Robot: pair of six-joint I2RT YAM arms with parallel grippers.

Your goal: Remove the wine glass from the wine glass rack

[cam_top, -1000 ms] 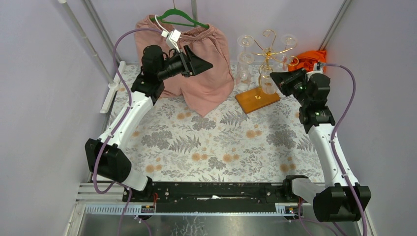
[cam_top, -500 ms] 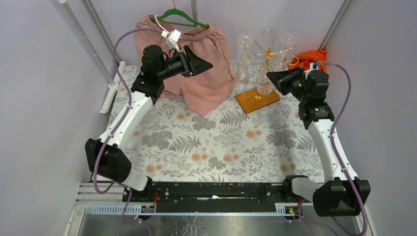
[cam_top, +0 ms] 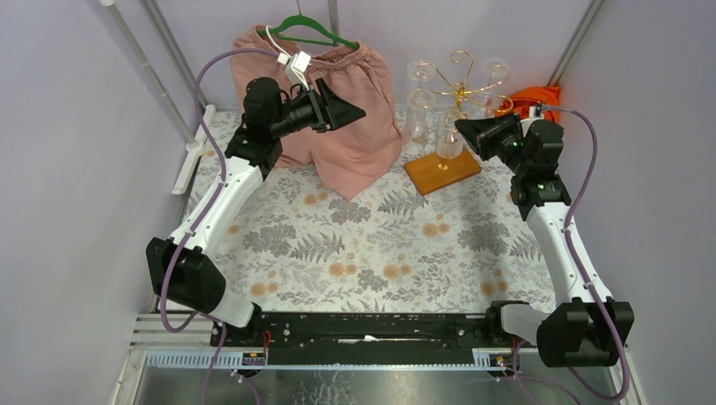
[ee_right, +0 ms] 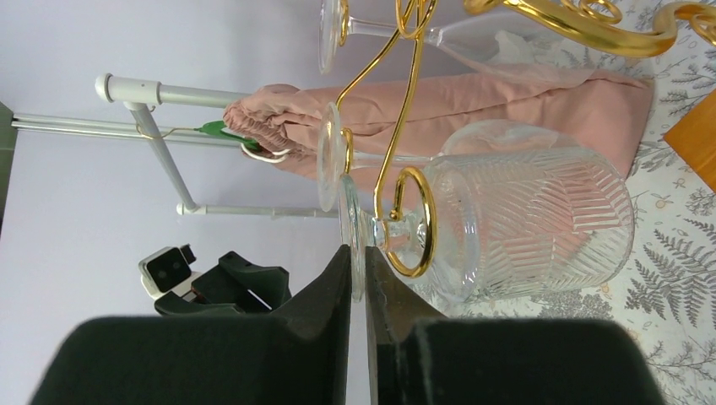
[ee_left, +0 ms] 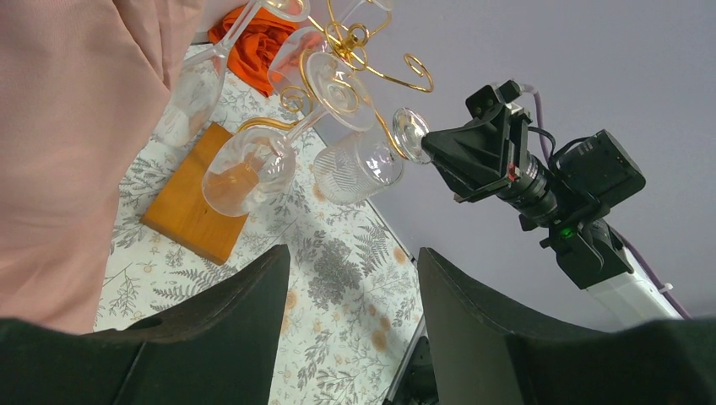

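Note:
The wine glass rack (cam_top: 460, 84) is gold wire on an orange-brown wooden base (cam_top: 442, 170) at the back right. A ribbed wine glass (ee_right: 532, 219) hangs upside down from it, its stem inside a gold loop (ee_right: 414, 221). My right gripper (ee_right: 356, 253) is shut on the thin round foot (ee_right: 352, 221) of this glass. From above, the right gripper (cam_top: 463, 128) sits just right of the glass (cam_top: 447, 139). My left gripper (cam_top: 355, 110) hovers open in front of the pink shorts, holding nothing. The left wrist view shows that glass (ee_left: 359, 164) at the right gripper's tip.
Pink shorts (cam_top: 363, 152) hang on a green hanger (cam_top: 314, 32) at the back. Other clear glasses (cam_top: 420, 93) (cam_top: 494, 76) hang on the rack. An orange cloth (cam_top: 534, 99) lies behind the right arm. Grey poles (cam_top: 160, 93) stand at the left.
My right gripper has closed a little and shifted up and left, and the ribbed glass has swung left with it. The left arm has not moved.

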